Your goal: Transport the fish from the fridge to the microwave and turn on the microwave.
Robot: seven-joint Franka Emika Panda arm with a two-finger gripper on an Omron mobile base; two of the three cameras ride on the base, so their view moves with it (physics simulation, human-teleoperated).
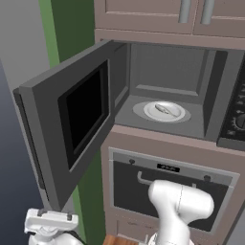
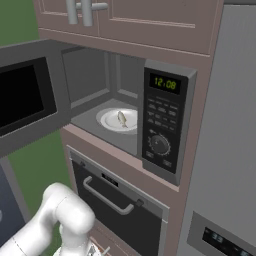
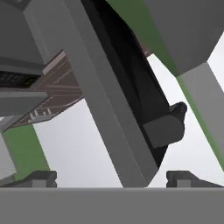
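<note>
The microwave [image 1: 167, 72] stands open, its door [image 1: 72, 129] swung far out to the left. Inside, the small tan-grey fish [image 1: 164, 110] [image 2: 122, 118] lies on the white round plate [image 1: 178, 114] [image 2: 107, 120]. The keypad panel [image 2: 162, 125] shows green clock digits and a round dial. My gripper [image 1: 55, 214] hangs low at the left, below the door's outer edge, apart from it. In the hand view the gripper [image 3: 113, 179] is open with nothing between its fingertips [image 3: 41, 177], looking up along the door edge [image 3: 105, 100]. The grey fridge [image 2: 230, 150] rises at the right.
A dark oven [image 1: 143, 191] [image 2: 115, 200] with a horizontal bar handle sits under the microwave. Pink cabinets [image 1: 143, 14] with two handles hang above. A green wall [image 1: 72, 28] lies behind the open door. My white arm [image 1: 179, 210] stands in front of the oven.
</note>
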